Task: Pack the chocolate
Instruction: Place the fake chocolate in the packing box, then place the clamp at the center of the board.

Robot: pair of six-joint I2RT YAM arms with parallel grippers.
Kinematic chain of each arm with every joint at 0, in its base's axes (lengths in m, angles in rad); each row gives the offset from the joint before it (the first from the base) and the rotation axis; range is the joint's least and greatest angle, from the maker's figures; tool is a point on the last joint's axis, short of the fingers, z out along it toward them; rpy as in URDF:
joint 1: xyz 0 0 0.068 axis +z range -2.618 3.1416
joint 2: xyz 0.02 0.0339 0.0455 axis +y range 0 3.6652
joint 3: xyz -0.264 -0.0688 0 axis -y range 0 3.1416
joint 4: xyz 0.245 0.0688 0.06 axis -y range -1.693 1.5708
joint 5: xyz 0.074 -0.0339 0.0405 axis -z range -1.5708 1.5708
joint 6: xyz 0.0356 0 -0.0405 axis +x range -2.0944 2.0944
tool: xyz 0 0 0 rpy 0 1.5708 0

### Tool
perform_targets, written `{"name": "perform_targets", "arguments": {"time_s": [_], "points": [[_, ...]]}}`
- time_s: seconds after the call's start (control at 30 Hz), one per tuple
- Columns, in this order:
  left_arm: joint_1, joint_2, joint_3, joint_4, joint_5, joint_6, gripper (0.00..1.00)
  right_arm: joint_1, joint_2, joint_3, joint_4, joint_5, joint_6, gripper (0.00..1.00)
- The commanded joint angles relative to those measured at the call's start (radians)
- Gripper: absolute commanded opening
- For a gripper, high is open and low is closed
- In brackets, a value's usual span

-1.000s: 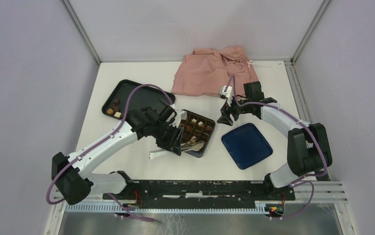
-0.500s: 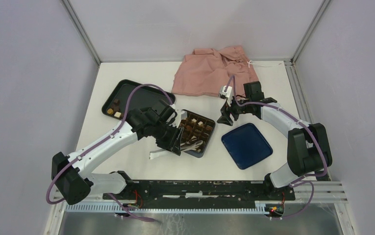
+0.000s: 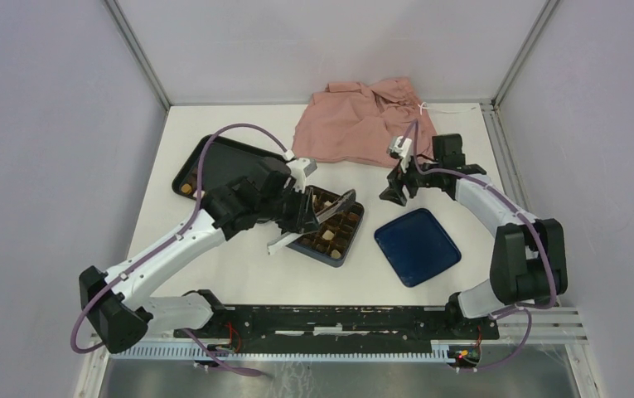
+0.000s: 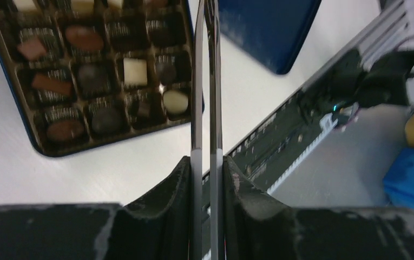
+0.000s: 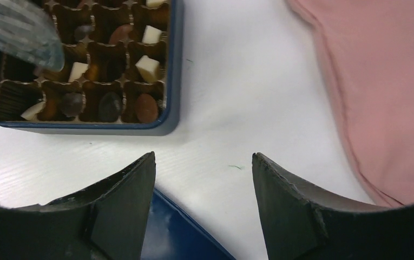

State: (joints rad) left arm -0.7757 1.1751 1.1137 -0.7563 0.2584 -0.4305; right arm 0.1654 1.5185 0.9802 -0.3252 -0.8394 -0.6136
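Top camera sits high behind my bases, looking down over the whole table [image 3: 239,116]. Left wrist camera stares close along my left pincer [image 4: 207,162], the box [image 4: 119,132] ahead-left of its tips. Right wrist camera, low behind my right pincer [image 5: 203,162], catches that same box ahead-left. All three share it.

1 box [image 5: 85,129], over 10 chocolates [image 4: 135,70], 1 pair of tongs; 1 blue lid [image 3: 417,246], 1 black tray [image 3: 234,157], 1 garment [image 3: 363,120]
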Motion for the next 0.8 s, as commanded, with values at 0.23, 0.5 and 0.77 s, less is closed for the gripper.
{"name": "perform_targets", "arguments": {"time_s": [0.23, 0.5, 0.77], "points": [[-0.048, 0.436, 0.257, 0.556, -0.063, 0.033, 0.18, -0.503, -0.206, -0.018, 0.196, -0.142, 0.194, 0.72], [-0.117, 0.935, 0.695, 0.626, -0.094, 0.143, 0.2, -0.77, -0.254, -0.119, 0.459, -0.281, 0.462, 0.72], [-0.115, 1.318, 1.057, 0.716, -0.069, 0.151, 0.22, -0.779, -0.25, -0.143, 0.534, -0.326, 0.535, 0.72]]}}
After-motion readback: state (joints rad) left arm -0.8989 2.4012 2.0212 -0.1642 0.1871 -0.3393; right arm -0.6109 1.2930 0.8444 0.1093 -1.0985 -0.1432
